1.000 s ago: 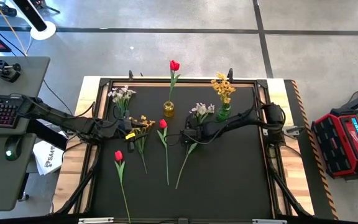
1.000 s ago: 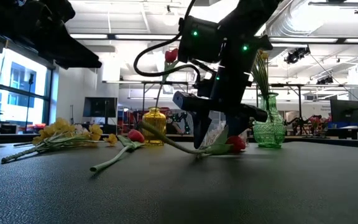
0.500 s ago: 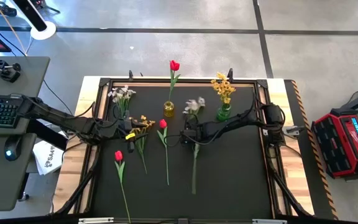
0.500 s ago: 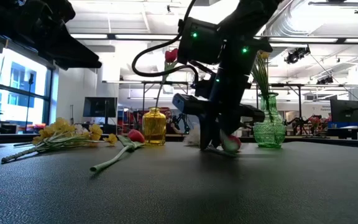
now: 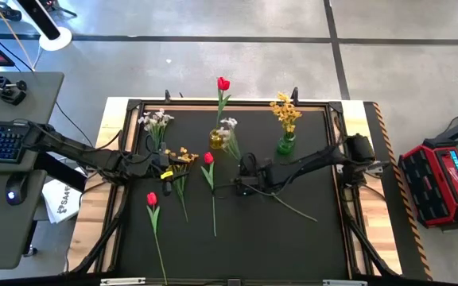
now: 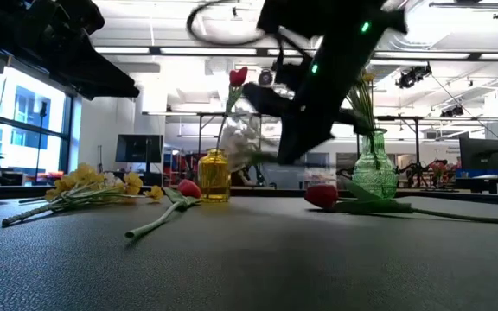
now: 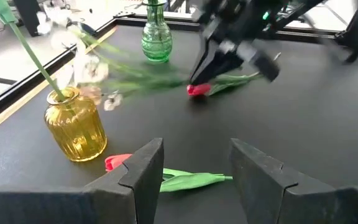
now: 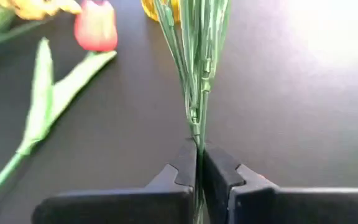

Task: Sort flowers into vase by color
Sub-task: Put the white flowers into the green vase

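Where upright: tulip (image 5: pixel 223 84) (yellow vase (image 5: pixel 215 141))

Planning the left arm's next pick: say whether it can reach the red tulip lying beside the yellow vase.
Probably yes: the left gripper stands open right before the red tulip, nothing between them.

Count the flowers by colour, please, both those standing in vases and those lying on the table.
red tulips: 4 (one head shows only in the low and left wrist views)
yellow sprays: 2
white sprays: 2
Total: 8
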{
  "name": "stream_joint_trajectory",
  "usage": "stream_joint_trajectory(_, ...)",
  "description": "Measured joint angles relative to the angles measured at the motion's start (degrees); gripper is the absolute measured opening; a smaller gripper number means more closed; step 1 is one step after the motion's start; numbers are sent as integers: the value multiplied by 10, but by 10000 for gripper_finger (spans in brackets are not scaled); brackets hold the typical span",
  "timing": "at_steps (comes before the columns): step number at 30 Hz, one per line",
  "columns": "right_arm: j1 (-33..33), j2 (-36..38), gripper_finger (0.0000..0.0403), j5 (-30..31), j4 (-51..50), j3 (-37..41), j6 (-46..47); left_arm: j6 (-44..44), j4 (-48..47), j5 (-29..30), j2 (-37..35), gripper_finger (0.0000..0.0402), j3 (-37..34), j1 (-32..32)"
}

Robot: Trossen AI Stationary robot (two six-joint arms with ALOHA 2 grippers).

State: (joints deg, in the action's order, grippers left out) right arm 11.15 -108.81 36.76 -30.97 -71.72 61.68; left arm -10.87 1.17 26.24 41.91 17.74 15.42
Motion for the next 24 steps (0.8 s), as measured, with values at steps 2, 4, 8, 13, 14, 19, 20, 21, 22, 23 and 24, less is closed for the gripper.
stream_joint_trajectory(2,14,18,1,11,-12,0,13,0,0,0,0,170,0,0)
stream_joint_trajectory(4,33,33,1,23,-31,-1,31,0,0,0,0,170,0,0)
stream_joint_trajectory(8,86,58,0,52,-76,-1,84,0,0,0,0,170,0,0)
stream_joint_trajectory(13,161,87,0,89,-111,14,162,5,1,-3,0,170,0,0)
stream_joint_trajectory(14,174,93,0,102,-102,27,173,7,1,-5,1,170,0,0)
stream_joint_trajectory(19,223,108,0,181,71,122,169,21,27,-21,14,170,0,0)
stream_joint_trajectory(20,228,107,0,194,129,144,146,27,38,-28,19,170,0,0)
stream_joint_trajectory(21,232,107,0,207,193,167,116,35,50,-37,25,170,0,0)
stream_joint_trajectory(22,233,107,0,215,265,189,82,42,65,-47,32,170,0,0)
stream_joint_trajectory(23,231,107,0,218,343,212,42,52,83,-60,40,170,0,0)
stream_joint_trajectory(24,227,107,0,217,418,233,-3,60,99,-74,48,170,0,0)
